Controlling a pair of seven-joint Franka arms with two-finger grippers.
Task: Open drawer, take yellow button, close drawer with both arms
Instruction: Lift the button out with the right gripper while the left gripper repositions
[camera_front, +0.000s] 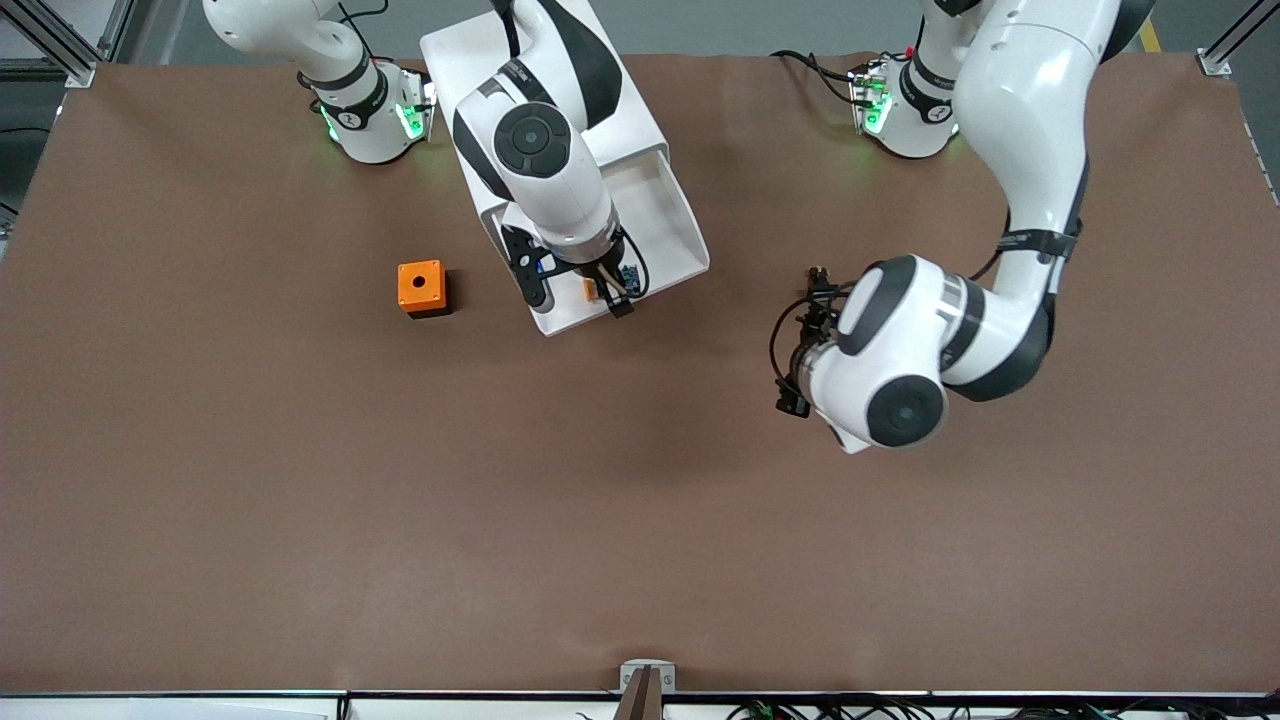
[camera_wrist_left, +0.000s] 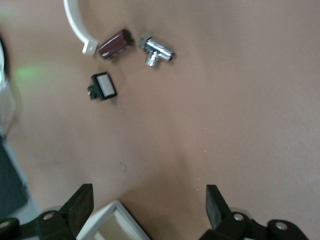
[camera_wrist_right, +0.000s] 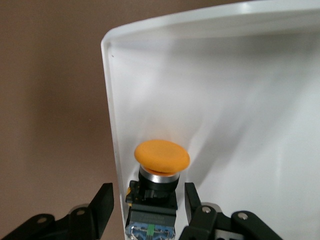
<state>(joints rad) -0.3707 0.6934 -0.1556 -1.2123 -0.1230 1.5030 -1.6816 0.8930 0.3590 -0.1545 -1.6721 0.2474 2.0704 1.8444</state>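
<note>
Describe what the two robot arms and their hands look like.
Both arms, the right arm and the left arm, have glossy white rounded shells, black joint rings and round black caps, with green lights at the bases. Thin black cables loop near each black two-finger hand: right hand, left hand.

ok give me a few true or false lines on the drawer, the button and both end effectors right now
1. The top drawer is pulled out of the cabinet. True.
2. The button lies on the bare table. False: it lies in the open drawer, close to its wall.
3. The right end effector has a finger on either side of the button's black body. True.
4. The left end effector holds the orange box. False: it is open and empty, over bare table toward the left arm's end.
5. The orange box sits inside the drawer. False: it stands on the table beside the cabinet.
</note>
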